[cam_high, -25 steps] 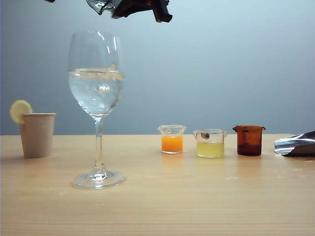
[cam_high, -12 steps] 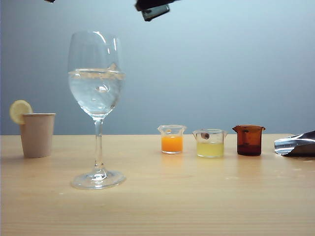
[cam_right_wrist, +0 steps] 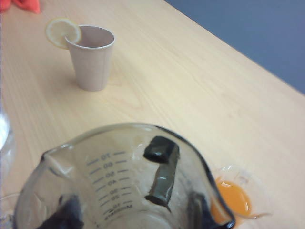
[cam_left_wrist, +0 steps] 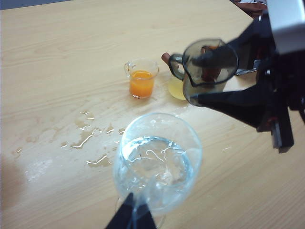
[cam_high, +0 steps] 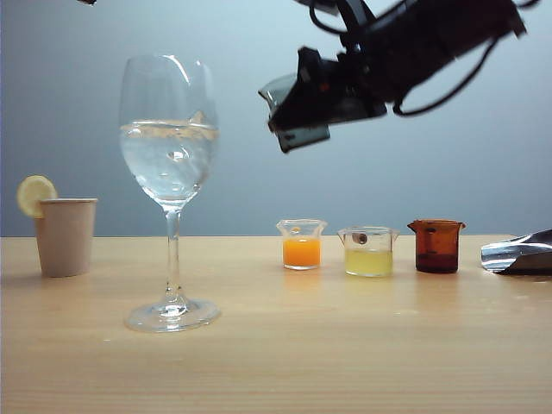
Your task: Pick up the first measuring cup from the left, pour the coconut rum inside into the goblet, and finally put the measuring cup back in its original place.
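Above the table (cam_high: 276, 345), to the right of the goblet (cam_high: 170, 155) in the exterior view, the right gripper (cam_high: 297, 108) is seen hanging in the air with the first measuring cup (cam_high: 278, 93) clamped between its fingers. In the right wrist view the cup (cam_right_wrist: 124, 176) fills the foreground, its dark handle showing through the wall by the printed scale; no liquid can be made out in it. From the left wrist view the same smoky cup (cam_left_wrist: 209, 69) is held roughly upright, over the pale yellow beaker (cam_left_wrist: 176, 88) and partly hiding the amber-brown beaker (cam_left_wrist: 166, 58).

The goblet stands on its foot, filled to about the middle of the bowl with coconut rum (cam_high: 168, 159). Small puddles (cam_left_wrist: 93, 138) are spread on the wood beside the goblet (cam_left_wrist: 157, 162).

The left gripper (cam_left_wrist: 131, 217) is noted just above the goblet's near side; only a dark tip is visible, and its jaws are shut.

Along the table, in the exterior view: a tan paper cup (cam_high: 65, 235) with a lemon slice (cam_high: 35, 193) at far left, then an orange beaker (cam_high: 301, 244), the yellow beaker (cam_high: 368, 251) and the amber-brown beaker (cam_high: 436, 245) in a row. A shiny foil-like object (cam_high: 517, 253) lies at far right.
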